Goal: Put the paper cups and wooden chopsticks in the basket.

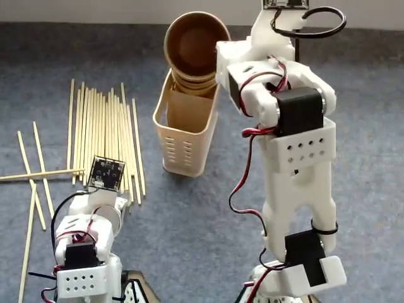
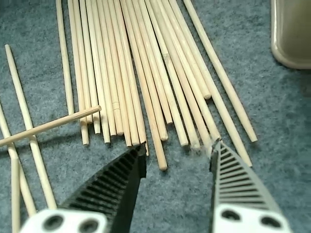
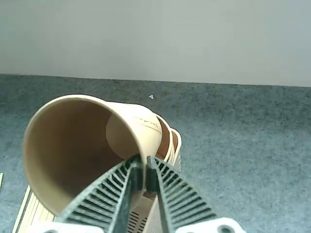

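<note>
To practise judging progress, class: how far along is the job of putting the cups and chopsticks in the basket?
Partly done: a stack of cups sits in the basket. In hand: the right hand pinches the top cup by its rim above that stack. Left to do: every chopstick lies loose on the carpet; the left hand hangs open over their ends, holding none.

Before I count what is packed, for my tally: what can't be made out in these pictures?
Number of nested brown paper cups: high view, the top cup's mouth and the right arm cover the stack.
Bottom of the beige slotted plastic basket: high view, cups and its own walls hide it.
Full count of loose wooden chopsticks: left wrist view's edges cut them; high view, the left arm covers some ends.
</note>
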Motion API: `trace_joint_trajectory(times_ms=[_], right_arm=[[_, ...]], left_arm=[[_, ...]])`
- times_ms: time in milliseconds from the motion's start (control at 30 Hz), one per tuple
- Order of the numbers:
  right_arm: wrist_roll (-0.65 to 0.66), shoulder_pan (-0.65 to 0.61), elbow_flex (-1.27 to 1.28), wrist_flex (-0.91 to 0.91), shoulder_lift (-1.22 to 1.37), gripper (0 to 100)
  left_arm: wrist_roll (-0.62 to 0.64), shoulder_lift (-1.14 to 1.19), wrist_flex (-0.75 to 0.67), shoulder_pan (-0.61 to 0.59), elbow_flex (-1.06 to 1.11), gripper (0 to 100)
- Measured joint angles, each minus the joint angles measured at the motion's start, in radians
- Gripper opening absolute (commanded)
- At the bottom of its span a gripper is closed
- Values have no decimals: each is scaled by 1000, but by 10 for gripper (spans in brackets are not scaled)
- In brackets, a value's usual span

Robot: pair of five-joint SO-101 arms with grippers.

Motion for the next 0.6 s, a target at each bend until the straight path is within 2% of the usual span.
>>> trace_joint_trajectory(times_ms=[200,500,600], right_arm=[[0,0,-2,0,21,5],[-3,6,-86,-5,252,12],[46,8,-172,-15,324,79]], left_arm=[[0,0,0,-3,0,221],[0,0,0,-2,0,221],[0,0,0,-3,0,221]])
